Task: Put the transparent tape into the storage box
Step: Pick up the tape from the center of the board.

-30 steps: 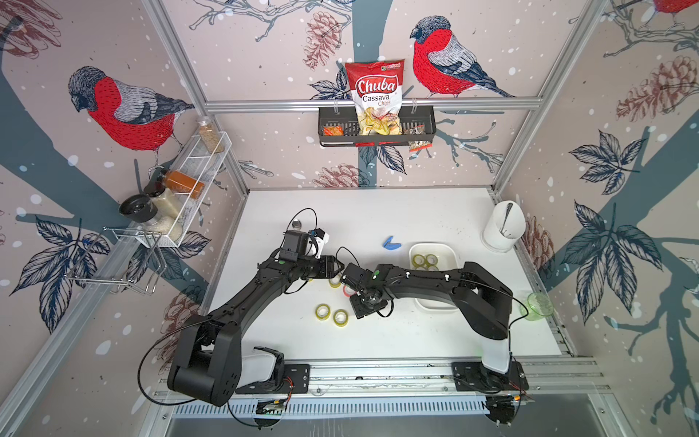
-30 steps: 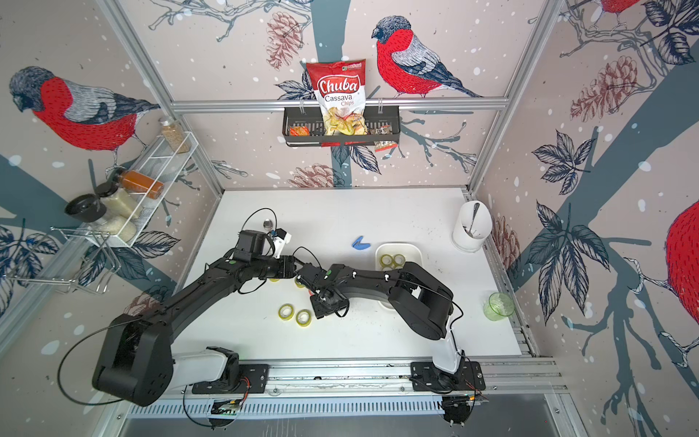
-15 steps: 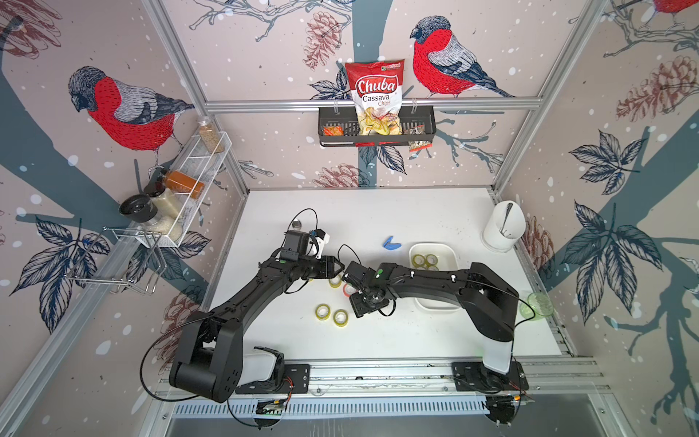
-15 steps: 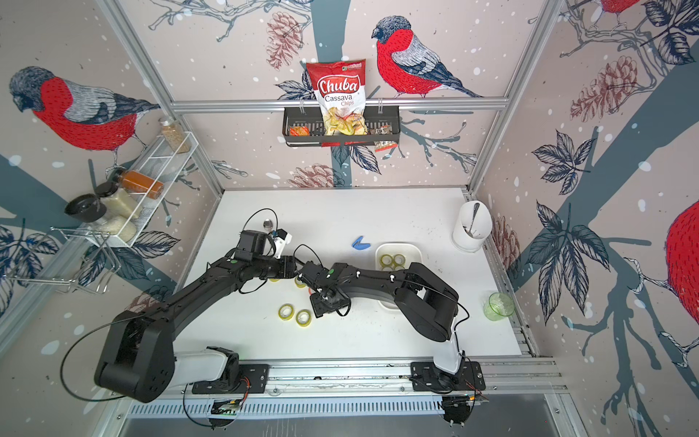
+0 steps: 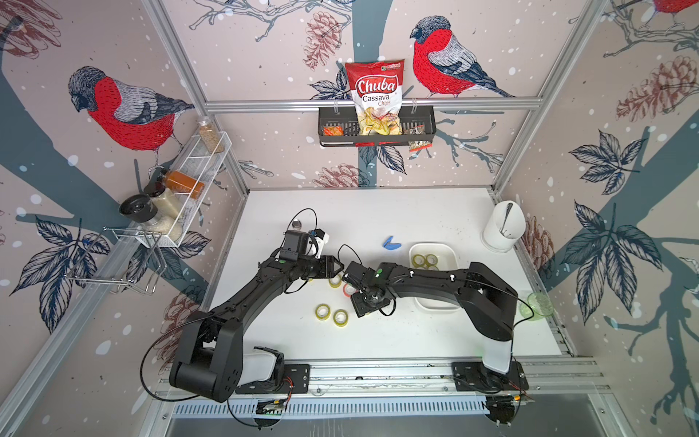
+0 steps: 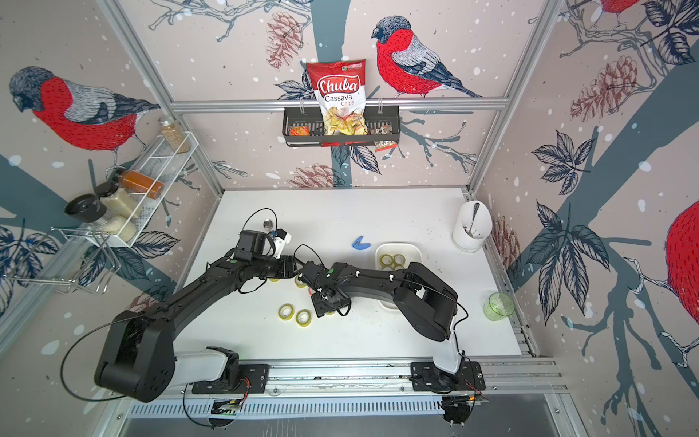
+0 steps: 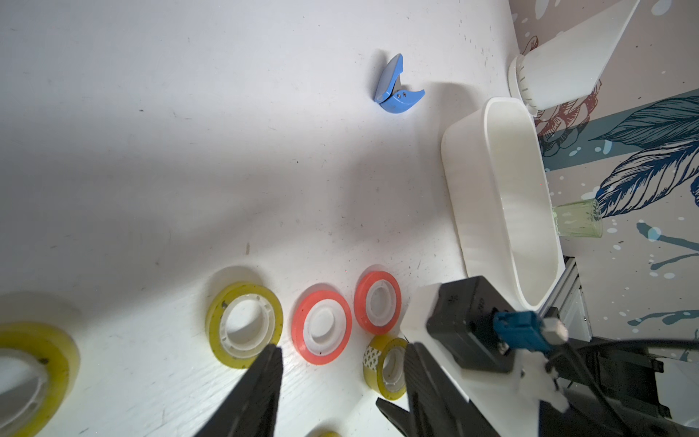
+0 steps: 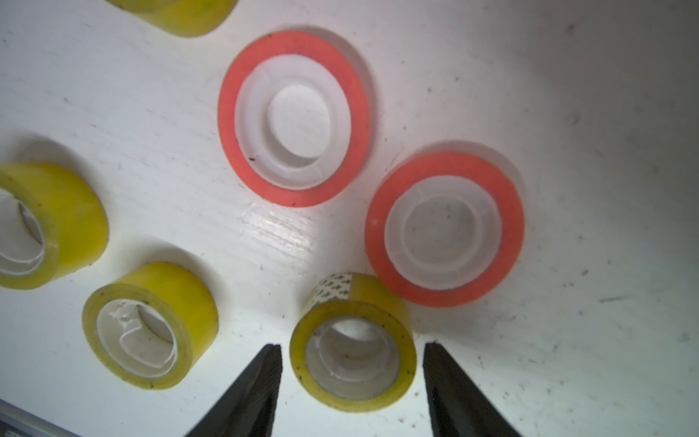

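Right wrist, transparent tape [image 8: 353, 355] flat; hole upward

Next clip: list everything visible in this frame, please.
storage box: one, white, right side of table
transparent tape rolls: at least five loose, yellowish, mid-table; at least two more in storage box
red tape rolls: two, red, beside them
clip: one, blue, beside box
cup: one, white, far right corner, utensil inside
glass: one, green, right edge
basket: one, black, back wall, holding chips bag
wire rack: one, white, left wall, holding jars
left gripper: one, black, open, above rolls
right gripper: one, black, open, straddling a yellowish roll
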Controlling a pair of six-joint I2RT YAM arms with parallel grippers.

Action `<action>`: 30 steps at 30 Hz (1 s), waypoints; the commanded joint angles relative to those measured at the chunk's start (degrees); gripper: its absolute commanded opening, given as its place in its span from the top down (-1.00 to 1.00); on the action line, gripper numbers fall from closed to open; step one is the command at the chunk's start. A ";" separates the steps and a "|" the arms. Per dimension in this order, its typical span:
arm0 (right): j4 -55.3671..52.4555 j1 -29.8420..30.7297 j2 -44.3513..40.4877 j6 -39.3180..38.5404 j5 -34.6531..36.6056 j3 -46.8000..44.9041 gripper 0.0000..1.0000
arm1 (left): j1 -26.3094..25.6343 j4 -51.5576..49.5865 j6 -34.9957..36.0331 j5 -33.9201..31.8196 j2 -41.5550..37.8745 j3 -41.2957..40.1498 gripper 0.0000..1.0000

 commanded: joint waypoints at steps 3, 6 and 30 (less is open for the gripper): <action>0.03 0.21 0.81 -0.71 -0.84 -0.02 -0.31 | 0.19 1.43 0.34 0.80 0.04 0.02 -0.13; -0.08 0.10 0.92 -0.85 -0.29 -0.12 -0.30 | 0.19 1.43 0.35 0.81 -0.05 0.04 -0.14; -1.03 -9.03 -18.43 1.12 -2.83 -4.35 -0.02 | -5.70 3.95 3.52 6.41 -1.09 1.16 -0.15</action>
